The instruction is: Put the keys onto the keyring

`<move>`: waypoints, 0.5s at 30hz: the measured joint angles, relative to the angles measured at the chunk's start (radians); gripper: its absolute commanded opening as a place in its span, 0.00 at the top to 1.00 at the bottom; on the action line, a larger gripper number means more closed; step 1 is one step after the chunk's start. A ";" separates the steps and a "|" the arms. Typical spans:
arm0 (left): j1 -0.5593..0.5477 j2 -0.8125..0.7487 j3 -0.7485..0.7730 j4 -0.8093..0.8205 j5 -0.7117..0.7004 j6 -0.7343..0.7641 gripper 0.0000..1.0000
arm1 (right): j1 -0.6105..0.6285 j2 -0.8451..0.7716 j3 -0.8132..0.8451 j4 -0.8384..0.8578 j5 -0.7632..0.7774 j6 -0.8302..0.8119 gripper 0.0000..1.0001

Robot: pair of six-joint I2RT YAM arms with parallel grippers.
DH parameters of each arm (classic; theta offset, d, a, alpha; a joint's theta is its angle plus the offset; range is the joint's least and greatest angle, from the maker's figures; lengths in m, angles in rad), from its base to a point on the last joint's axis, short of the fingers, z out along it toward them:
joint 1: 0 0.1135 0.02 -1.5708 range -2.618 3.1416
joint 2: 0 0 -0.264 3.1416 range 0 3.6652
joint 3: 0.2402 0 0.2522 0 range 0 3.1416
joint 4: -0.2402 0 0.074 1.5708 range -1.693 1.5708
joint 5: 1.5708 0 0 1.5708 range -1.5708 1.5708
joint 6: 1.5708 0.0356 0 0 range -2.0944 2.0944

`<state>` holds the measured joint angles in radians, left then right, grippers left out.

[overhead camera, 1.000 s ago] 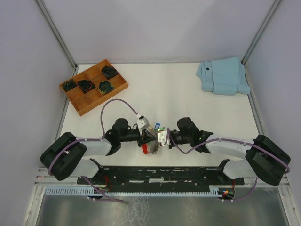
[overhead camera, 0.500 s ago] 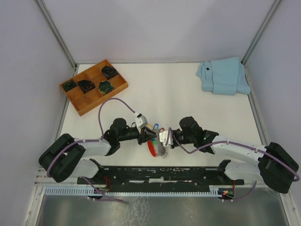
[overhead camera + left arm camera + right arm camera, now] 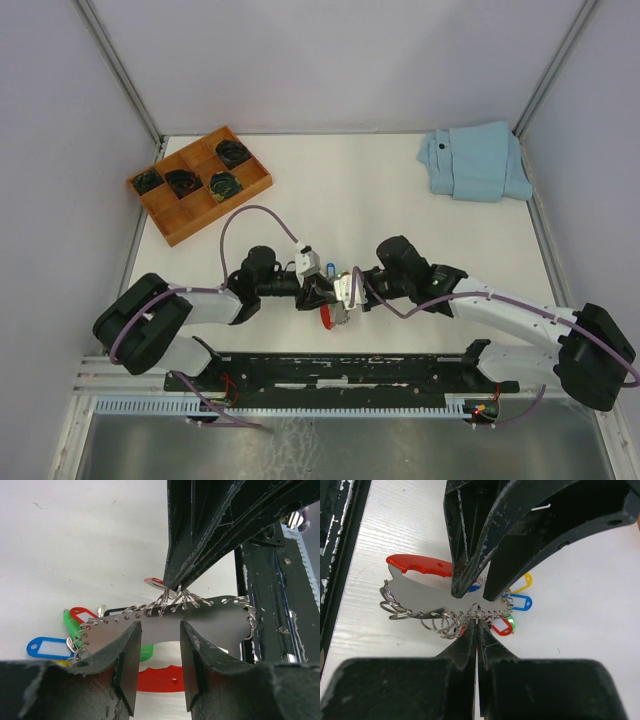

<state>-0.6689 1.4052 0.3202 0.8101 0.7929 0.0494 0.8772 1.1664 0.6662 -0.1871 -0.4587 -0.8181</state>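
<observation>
The keyring hangs in the air between my two grippers: a grey ridged strap (image 3: 165, 630) edged with small metal rings, and a red curved band (image 3: 417, 565). It shows in the top view (image 3: 328, 318). A red tag (image 3: 501, 626) and a green tag (image 3: 71, 624) hang by blue (image 3: 521, 602) and yellow (image 3: 524, 583) tags; the key blades are mostly hidden. My right gripper (image 3: 477, 616) is shut on one metal ring at the strap's edge. My left gripper (image 3: 160, 629) is open, its fingers in front of the strap. Both tips nearly meet (image 3: 330, 298).
A wooden tray (image 3: 160, 212) with dark coiled items stands at the back left. A folded light-blue cloth (image 3: 475, 160) lies at the back right. The black rail (image 3: 350, 368) at the near edge runs just in front of the keyring.
Both grippers have stayed close to each other over the keyring. The right arm has risen a little, and the red band now shows shorter under the tips.
</observation>
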 measured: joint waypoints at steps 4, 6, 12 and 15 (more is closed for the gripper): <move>0.000 0.043 0.026 -0.010 0.029 0.034 0.54 | 0.000 0.001 0.007 -0.026 -0.015 -0.012 0.99; 0.000 0.060 0.031 -0.011 0.031 0.048 0.54 | 0.000 0.005 0.008 -0.034 -0.021 -0.017 0.99; -0.001 0.068 0.033 0.001 0.055 0.067 0.59 | 0.000 0.013 0.009 -0.048 -0.035 -0.018 0.99; -0.002 0.074 0.043 0.008 0.074 0.069 0.62 | 0.000 0.014 0.009 -0.048 -0.038 -0.018 0.99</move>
<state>-0.6712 1.4792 0.3637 0.8185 0.8673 0.1188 0.8772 1.1809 0.6750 -0.2352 -0.4969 -0.8364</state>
